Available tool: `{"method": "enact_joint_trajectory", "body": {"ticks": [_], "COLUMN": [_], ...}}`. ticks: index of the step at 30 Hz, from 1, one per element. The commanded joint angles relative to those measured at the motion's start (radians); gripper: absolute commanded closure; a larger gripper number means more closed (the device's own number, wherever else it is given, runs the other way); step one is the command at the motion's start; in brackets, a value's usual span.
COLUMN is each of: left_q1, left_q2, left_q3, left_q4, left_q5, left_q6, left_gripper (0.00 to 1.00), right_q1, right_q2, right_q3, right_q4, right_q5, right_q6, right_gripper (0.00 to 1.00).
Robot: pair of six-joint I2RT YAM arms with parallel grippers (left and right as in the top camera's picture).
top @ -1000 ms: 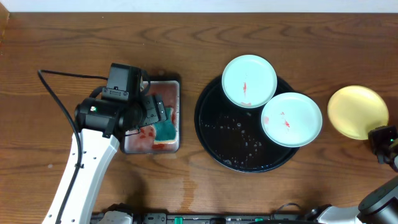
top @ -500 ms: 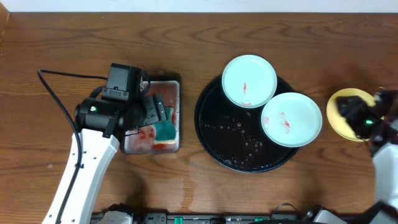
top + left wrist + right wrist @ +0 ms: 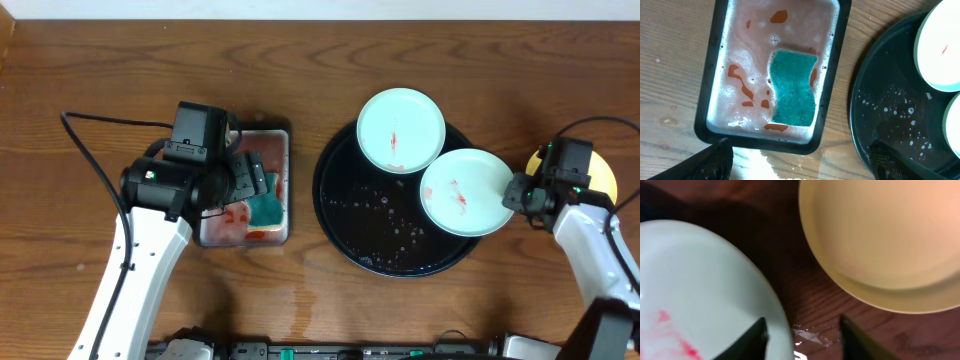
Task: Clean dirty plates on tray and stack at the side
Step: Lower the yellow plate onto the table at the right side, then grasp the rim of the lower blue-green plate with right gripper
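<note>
Your right gripper [image 3: 802,330], jaws apart, straddles the rim of a smeared plate [image 3: 468,192] at the tray [image 3: 370,220] edge to lift it; your left gripper [image 3: 800,152] hangs spread above the sponge [image 3: 794,87]

Overhead view: bright, even, diffuse light; focus sharp throughout. Left wrist view: white glare on the wet pale-tan wood-grain tabletop [image 3: 771,161] at bottom centre; bottom corners dark and blurred. Right wrist view: soft focus; pale yellow round plastic plate [image 3: 890,235] blurred; heavy shadow at upper left.
</note>
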Motion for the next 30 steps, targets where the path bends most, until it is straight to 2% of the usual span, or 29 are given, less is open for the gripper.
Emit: {"method": "enact_joint_trajectory", "body": {"ticks": [1,3,4,12,17,20,23,26,30], "left_q1": [0.003,0.003,0.003,0.003,0.003,0.003,0.003,0.003,0.003], "left_q2": [-0.001,-0.001,-0.001,-0.001,-0.001,-0.001,-0.001,-0.001,-0.001], "left_q3": [0.010,0.010,0.010,0.010,0.010,0.010,0.010,0.010,0.010], "left_q4": [-0.002,-0.003,-0.003,-0.003,-0.002,-0.003,-0.003,-0.003,-0.003], "left_q5": [-0.002,-0.002,-0.002,-0.002,-0.002,-0.002,-0.002,-0.002,-0.002], "left_q6": [0.002,0.002,0.002,0.002,0.002,0.002,0.002,0.002,0.002], "left_gripper": [0.13,0.13,0.13,0.13,0.13,0.13,0.13,0.13,0.13], "right_q1": [0.005,0.005,0.005,0.005,0.016,0.052,0.129,0.213,0.323], "right_q2": [0.048,0.068,0.068,-0.091,-0.248,-0.281,-0.274,-0.251,-0.195], "right_q3": [0.006,0.006,0.006,0.007,0.006,0.006,-0.014,-0.070,-0.192], "right_q4": [0.003,-0.006,-0.018,-0.130,-0.205,-0.221,-0.237,-0.206,-0.046], "right_q5": [0.003,-0.023,-0.032,-0.045,-0.230,-0.356,-0.394,-0.374,-0.291], "right_q6": [-0.001,-0.002,-0.001,-0.001,-0.052,-0.099,-0.093,-0.040,0.170], "right_gripper": [0.70,0.94,0.99,0.99,0.99,0.99,0.99,0.99,0.99]}}
